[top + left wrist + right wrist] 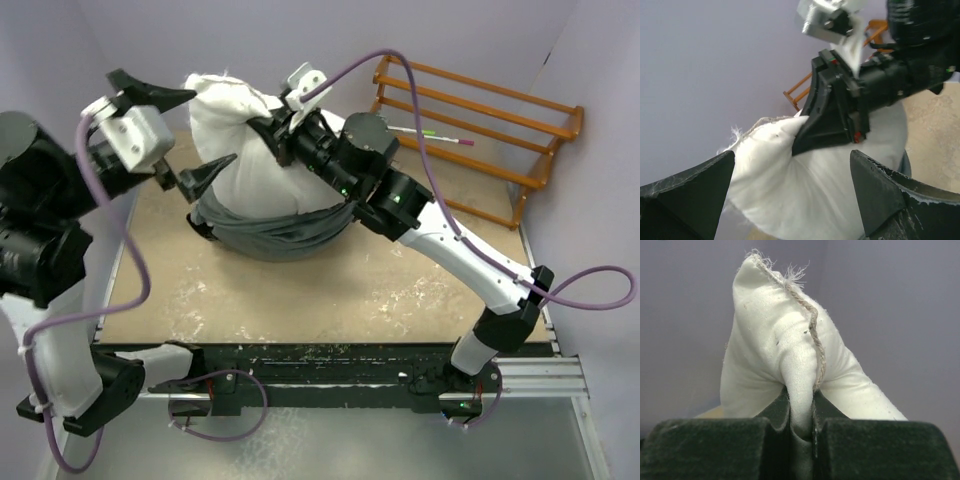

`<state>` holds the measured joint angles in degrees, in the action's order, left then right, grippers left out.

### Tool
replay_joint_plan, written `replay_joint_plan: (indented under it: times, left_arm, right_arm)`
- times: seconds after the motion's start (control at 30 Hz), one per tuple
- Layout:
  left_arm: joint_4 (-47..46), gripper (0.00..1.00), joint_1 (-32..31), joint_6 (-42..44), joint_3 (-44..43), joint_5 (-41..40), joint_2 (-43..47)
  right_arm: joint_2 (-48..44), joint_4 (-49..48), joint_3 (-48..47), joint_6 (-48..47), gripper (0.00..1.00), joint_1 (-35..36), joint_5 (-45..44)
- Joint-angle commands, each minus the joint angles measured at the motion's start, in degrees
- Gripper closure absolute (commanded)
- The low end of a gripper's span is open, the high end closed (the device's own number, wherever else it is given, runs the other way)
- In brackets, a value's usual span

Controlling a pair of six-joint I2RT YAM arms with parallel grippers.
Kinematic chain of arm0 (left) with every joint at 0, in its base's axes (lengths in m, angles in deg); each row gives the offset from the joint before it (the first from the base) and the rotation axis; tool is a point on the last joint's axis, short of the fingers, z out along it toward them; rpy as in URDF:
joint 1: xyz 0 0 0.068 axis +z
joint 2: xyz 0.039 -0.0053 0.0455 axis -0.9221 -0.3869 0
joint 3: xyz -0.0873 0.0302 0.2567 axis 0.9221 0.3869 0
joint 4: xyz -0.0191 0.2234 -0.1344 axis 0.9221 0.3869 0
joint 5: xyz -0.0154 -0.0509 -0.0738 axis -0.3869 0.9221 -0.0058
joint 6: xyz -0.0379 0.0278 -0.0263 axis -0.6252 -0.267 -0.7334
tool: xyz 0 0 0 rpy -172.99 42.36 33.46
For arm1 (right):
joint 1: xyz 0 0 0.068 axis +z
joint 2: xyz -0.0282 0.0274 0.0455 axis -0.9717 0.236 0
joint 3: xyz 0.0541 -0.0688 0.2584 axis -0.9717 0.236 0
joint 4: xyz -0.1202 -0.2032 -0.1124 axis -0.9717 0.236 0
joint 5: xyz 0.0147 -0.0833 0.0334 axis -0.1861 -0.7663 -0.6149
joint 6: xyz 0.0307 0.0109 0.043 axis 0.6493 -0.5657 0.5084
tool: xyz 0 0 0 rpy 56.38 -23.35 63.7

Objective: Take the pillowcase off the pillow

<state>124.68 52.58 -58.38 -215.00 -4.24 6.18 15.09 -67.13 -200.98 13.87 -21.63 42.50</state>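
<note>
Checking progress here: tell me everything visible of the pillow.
The pillow is plump, plain white cloth, standing on end. Its frayed top corner, sewn with coarse thread, is pinched in the shut right pincer. The dark grey pillowcase is bunched around its base. The open left pincer straddles its side; contact is unclear.

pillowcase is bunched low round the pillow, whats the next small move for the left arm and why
Probably move the open left gripper in to the pillow's white top corner, beside the right gripper, and close on it: the right gripper pinches the pillow by its top corner, so a second grip there should steady it.
</note>
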Motion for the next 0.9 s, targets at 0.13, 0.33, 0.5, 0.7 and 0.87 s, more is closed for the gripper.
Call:
replay_joint_plan:
  times: [0.13,0.33,0.5,0.7,0.87]
  left_arm:
    - [-0.8,0.01,0.2,3.9,4.9,-9.7,-5.1]
    - [-1.8,0.01,0.2,11.3,12.9,-9.8,-1.0]
    - [3.7,0.01,0.2,21.7,14.6,-8.6,-1.9]
    - [7.1,0.25,0.2,28.1,19.1,-10.5,-2.9]
    - [4.2,1.0,0.2,26.0,20.7,-12.4,-2.3]
  right_arm:
    - [-1.9,-3.9,-2.4,0.5,1.0,1.4,6.7]
    - [-1.8,0.4,-3.6,1.8,1.0,1.4,17.4]
    - [-1.5,4.5,-5.5,2.3,1.0,1.4,26.0]
    - [-1.2,6.9,-8.1,4.0,1.0,1.1,34.3]
    - [-2.0,4.5,-6.9,9.2,0.83,-1.7,37.3]
